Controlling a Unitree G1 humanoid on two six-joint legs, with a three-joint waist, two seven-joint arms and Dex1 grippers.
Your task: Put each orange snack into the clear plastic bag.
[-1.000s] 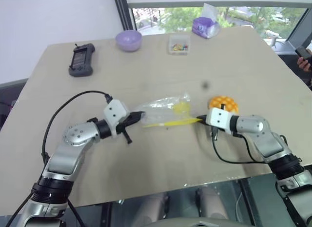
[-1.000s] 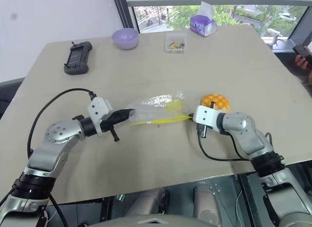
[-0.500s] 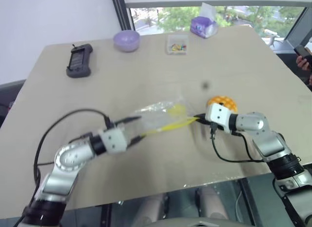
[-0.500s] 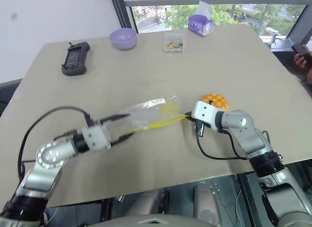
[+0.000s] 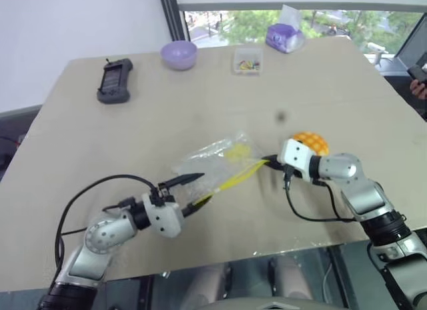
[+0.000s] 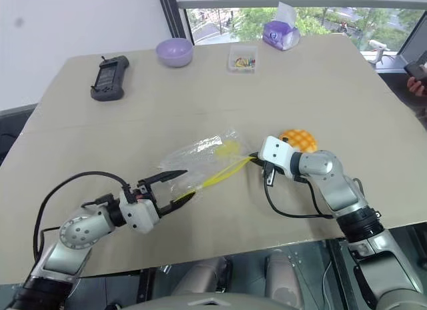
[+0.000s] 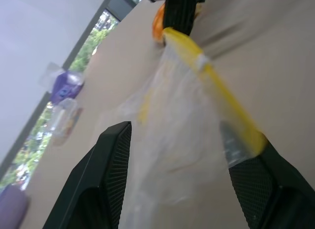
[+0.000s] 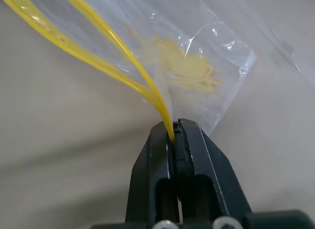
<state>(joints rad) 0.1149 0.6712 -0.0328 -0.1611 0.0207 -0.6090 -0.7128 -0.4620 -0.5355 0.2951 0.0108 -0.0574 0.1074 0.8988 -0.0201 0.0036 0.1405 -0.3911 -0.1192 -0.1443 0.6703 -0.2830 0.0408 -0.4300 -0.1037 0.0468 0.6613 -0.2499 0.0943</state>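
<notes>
One snack seen: the orange snack (image 5: 311,141) lies on the table (image 5: 200,90), outside the bag, just behind the right hand's wrist.
Bag: the clear plastic bag (image 5: 217,157) is between the two hands with its mouth edge raised off the table, its yellow zip strip (image 5: 235,177) running from one hand toward the other.
Inside the bag: a yellow smear or patch shows through the film; I cannot tell what it is, and no bun with a grid top is in there.
Right hand: the right hand (image 8: 173,135) has its fingers pressed together on the end of the zip strip, pinning that corner.
Left hand: the left hand (image 6: 175,187) has its fingers spread wide at the other end of the bag; in the left wrist view the film and zip strip lie between them, but they do not pinch anything.
Done: one end of the mouth is held.
Left to do: by my judgement nearly everything; the mouth needs opening wider, and the snack needs lifting and slipping in.
Progress: early.
</notes>
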